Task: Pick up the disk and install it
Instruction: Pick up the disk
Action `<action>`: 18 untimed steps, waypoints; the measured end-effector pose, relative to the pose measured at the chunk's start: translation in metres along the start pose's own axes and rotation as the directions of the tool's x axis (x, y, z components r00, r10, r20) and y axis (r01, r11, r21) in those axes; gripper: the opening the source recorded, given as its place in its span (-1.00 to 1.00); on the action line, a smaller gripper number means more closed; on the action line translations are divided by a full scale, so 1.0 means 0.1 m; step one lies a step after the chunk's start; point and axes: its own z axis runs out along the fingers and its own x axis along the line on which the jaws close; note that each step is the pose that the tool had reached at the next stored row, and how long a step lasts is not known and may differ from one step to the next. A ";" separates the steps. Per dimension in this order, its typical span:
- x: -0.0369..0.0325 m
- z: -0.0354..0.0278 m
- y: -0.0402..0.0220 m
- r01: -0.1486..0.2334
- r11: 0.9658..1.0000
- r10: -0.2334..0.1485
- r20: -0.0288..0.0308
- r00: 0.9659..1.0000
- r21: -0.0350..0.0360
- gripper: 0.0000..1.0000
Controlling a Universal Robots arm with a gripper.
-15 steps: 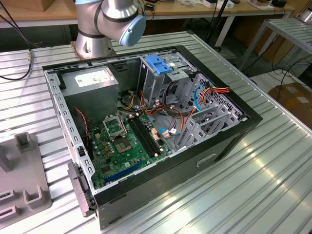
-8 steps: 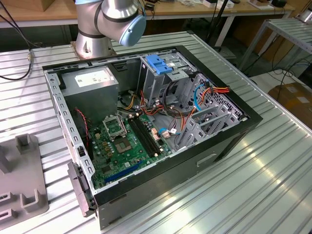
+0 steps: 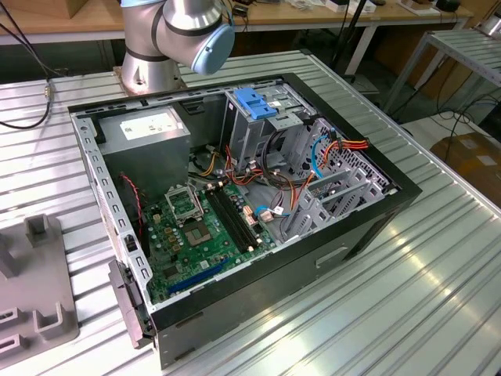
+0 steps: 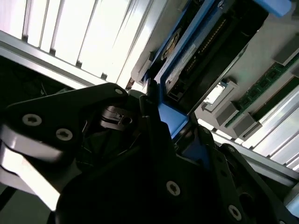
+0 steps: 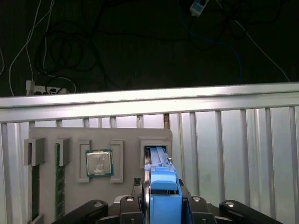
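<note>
You had before you an arm [image 3: 168,27] of round silver-grey joints with a pale blue end cap [image 3: 213,48], and a black tool [image 5: 162,200] of angular links dotted with silver cross-head screws [image 4: 173,187].

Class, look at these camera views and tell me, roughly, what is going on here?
A robot arm is partway through fetching a disk. Its end effector is closed on the blue frame of the disk, which stands upright in a slot of the grey holder tray, with a processor chip in another slot. The open computer case sits on the metal table.
</note>
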 end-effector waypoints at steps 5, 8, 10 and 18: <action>0.001 0.000 0.000 0.040 0.999 -0.040 -0.001 0.999 -0.001 -0.25; 0.002 0.001 0.000 0.053 0.999 -0.053 -0.001 0.999 -0.002 -0.25; 0.002 0.001 0.000 0.069 0.998 -0.069 -0.002 0.998 -0.002 -0.25; 0.018 0.000 -0.001 0.069 0.998 -0.069 -0.002 0.998 -0.003 -0.25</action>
